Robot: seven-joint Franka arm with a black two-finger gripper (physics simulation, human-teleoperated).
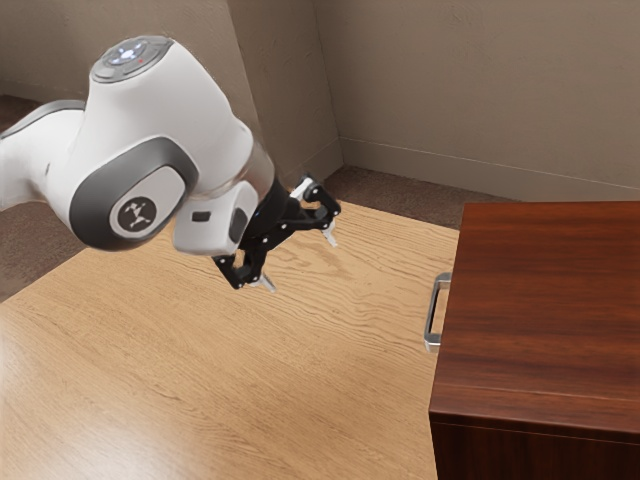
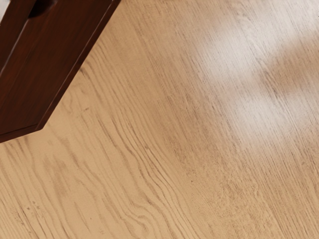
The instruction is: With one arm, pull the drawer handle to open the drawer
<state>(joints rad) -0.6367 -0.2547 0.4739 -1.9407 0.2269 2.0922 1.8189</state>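
A dark red-brown wooden drawer cabinet [image 1: 545, 320] stands on the wooden table at the exterior view's right. A grey metal handle [image 1: 435, 311] sticks out of its left face. My black gripper [image 1: 297, 248] hangs above the table, well to the left of the handle. Its fingers stand wide apart with nothing between them, so it is open. In the wrist view a corner of the dark cabinet [image 2: 37, 69] lies off to one side of my hand, with bare wood under the hand.
The light wooden table [image 1: 200, 380] stretches from the arm to the cabinet. Beige walls and brown carpet lie beyond the table's far edge [image 1: 400, 190].
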